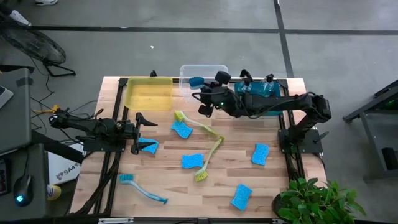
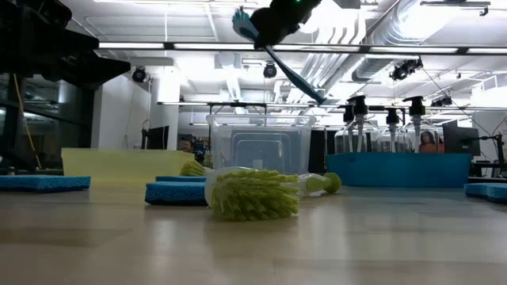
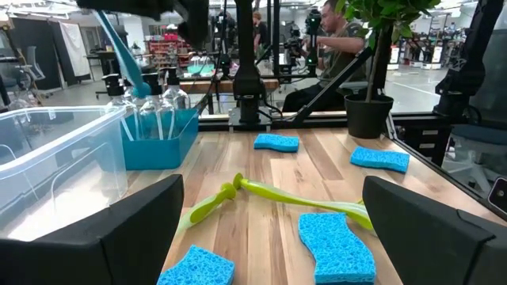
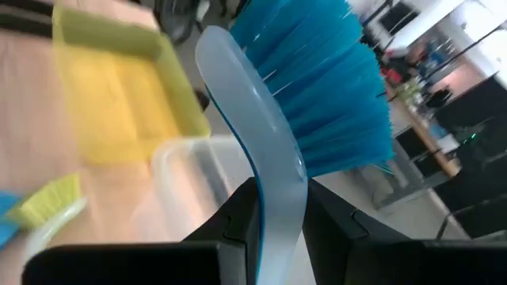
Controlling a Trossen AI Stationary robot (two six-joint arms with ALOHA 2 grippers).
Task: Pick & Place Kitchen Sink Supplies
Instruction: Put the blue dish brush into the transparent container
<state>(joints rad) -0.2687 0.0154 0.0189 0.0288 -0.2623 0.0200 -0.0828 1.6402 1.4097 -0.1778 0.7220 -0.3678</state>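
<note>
Right gripper (image 1: 205, 94) hangs high over the clear bin (image 1: 203, 71), pinching a blue brush (image 4: 269, 134) by its handle, bristle head up. To my eye this is the drop-off: I'd lower until the brush sits inside the bin walls before letting go, so the long handle cannot tip out over the rim. Left gripper (image 1: 138, 129) waits at the table (image 1: 186, 186) edge, spread wide, beside a blue sponge (image 1: 149, 147).

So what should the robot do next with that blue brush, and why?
Probably lower it into the clear bin and let go. The right hand grips the blue brush high up, right by that bin's rim, so it looks like the nearest drop spot.
</note>
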